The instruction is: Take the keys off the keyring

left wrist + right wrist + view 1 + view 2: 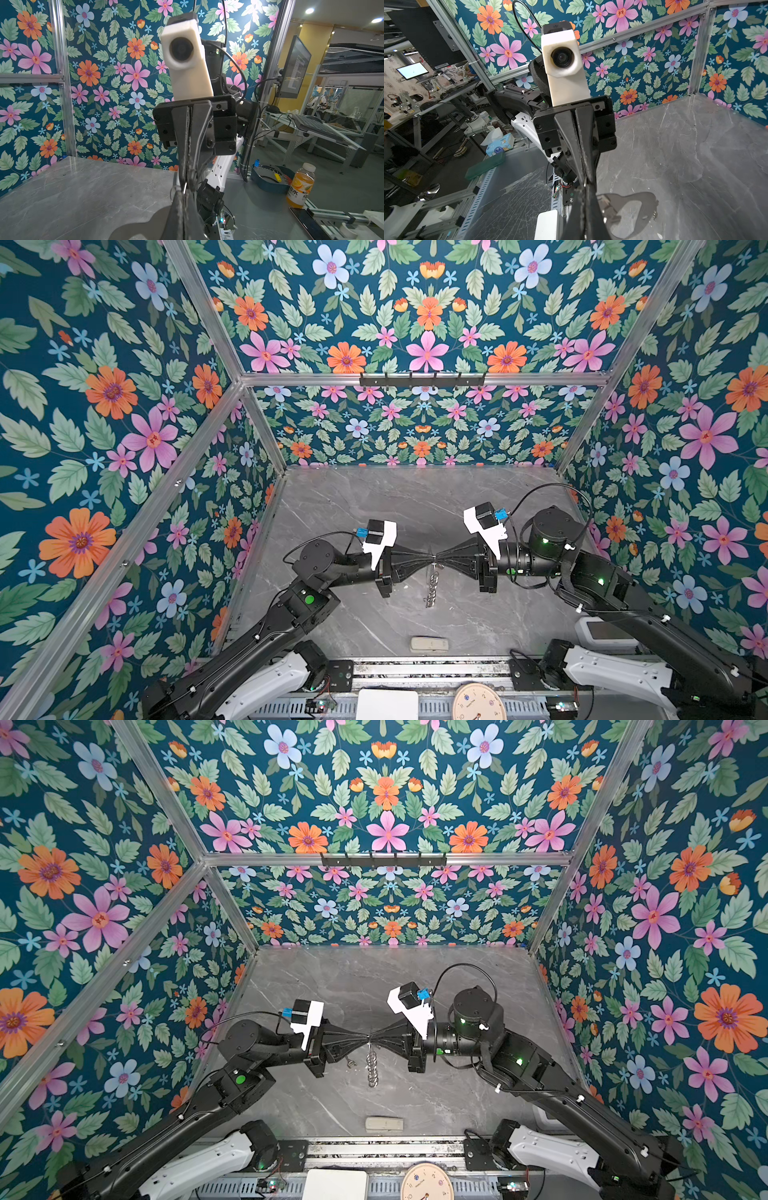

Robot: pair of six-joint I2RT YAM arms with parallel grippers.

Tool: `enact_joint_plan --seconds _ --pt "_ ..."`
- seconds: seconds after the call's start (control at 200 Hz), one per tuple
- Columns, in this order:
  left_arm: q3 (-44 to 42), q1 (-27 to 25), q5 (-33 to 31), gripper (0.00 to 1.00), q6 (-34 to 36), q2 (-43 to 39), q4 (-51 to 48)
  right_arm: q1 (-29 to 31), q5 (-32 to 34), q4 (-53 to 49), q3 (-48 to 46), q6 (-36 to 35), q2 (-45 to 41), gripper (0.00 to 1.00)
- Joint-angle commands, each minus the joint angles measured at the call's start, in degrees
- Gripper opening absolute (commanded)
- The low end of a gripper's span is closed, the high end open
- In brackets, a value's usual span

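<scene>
The keyring (432, 587), a thin silver ring with a shiny link chain hanging down, is above the veined grey bench (374, 510). The left fingers (427, 561) and right fingers (440, 560) both clamp it.

Tabletop (374, 506): grey marble-look slab with pale veins, framed by a metal rail along its front edge. In both top views we note a pale beige block (429, 644) lying flat on it, well apart from the left gripper (428, 559) and right gripper (438, 559), on their near side by the rail. A small metal piece (351, 1063) lies near the left gripper; it is too small to name.
</scene>
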Motion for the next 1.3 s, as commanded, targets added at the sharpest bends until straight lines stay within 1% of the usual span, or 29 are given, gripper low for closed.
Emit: enact_joint_plan --seconds 0.0,0.085,0.095,0.12,0.14,0.19,0.265,0.375,0.42,0.585,0.675,0.8,0.87,0.93,1.015,1.075,1.19,1.295 --pt "0.82 0.04 -0.42 0.00 0.34 0.28 1.71 -0.01 0.39 -0.03 0.59 0.20 0.15 0.00" --pt "1.45 0.04 -0.20 0.00 0.31 0.59 0.17 -0.18 0.39 -1.15 0.99 0.30 0.17 0.00" --pt "1.51 0.00 -0.16 0.02 0.29 0.62 0.01 -0.26 0.32 -1.34 1.03 0.29 0.17 0.00" --pt "1.83 0.00 0.04 0.12 0.37 0.72 -0.76 -0.69 -0.09 -1.76 1.23 0.40 0.17 0.00" --pt "2.15 0.02 0.04 0.17 0.51 0.73 -1.59 -1.17 -0.62 -2.22 1.38 0.62 0.18 0.00" --pt "2.94 0.03 0.52 0.24 1.42 0.81 -4.22 -2.91 -2.41 -3.14 1.67 1.10 0.09 0.00" --pt "4.67 -0.02 1.42 0.29 2.90 0.90 -8.99 -5.94 -6.09 -5.04 2.24 1.62 0.22 0.00" --pt "7.80 -0.02 4.32 0.32 5.10 2.02 -16.07 -8.24 -8.34 -10.46 4.31 -0.51 1.13 0.00" --pt "9.29 0.02 5.53 0.32 5.92 3.19 -18.91 -8.48 -8.97 -12.77 5.35 -1.84 1.87 0.00" --pt "14.17 0.00 6.21 0.32 7.78 6.76 -26.62 -8.82 -10.42 -18.96 8.94 -5.51 4.95 0.00" --pt "16.07 0.08 5.85 0.25 8.53 7.72 -29.61 -8.86 -10.91 -20.16 9.87 -6.31 5.58 0.00" --pt "16.93 0.09 6.12 0.20 8.60 7.84 -30.80 -8.85 -10.95 -21.75 11.27 -7.27 6.36 0.00" --pt "17.52 0.10 6.47 0.14 8.77 8.15 -31.82 -8.83 -10.87 -22.86 12.09 -7.82 6.89 0.00" --pt "18.52 0.09 6.51 0.14 9.20 8.84 -33.70 -8.90 -10.78 -23.72 12.88 -8.20 7.28 0.00" --pt "19.84 0.07 6.30 0.18 10.02 9.71 -36.48 -8.84 -10.78 -24.52 13.73 -8.56 7.60 0.00" --pt "20.21 0.08 6.47 0.18 10.22 9.85 -37.08 -8.80 -10.86 -24.83 13.99 -8.73 7.82 0.00" --pt "21.00 0.11 7.04 0.10 10.29 10.22 -37.60 -8.83 -10.72 -24.80 14.28 -8.87 8.11 0.00" --pt "21.46 0.05 7.36 0.09 10.48 10.72 -38.02 -8.87 -10.77 -24.72 14.55 -8.84 8.34 0.00"
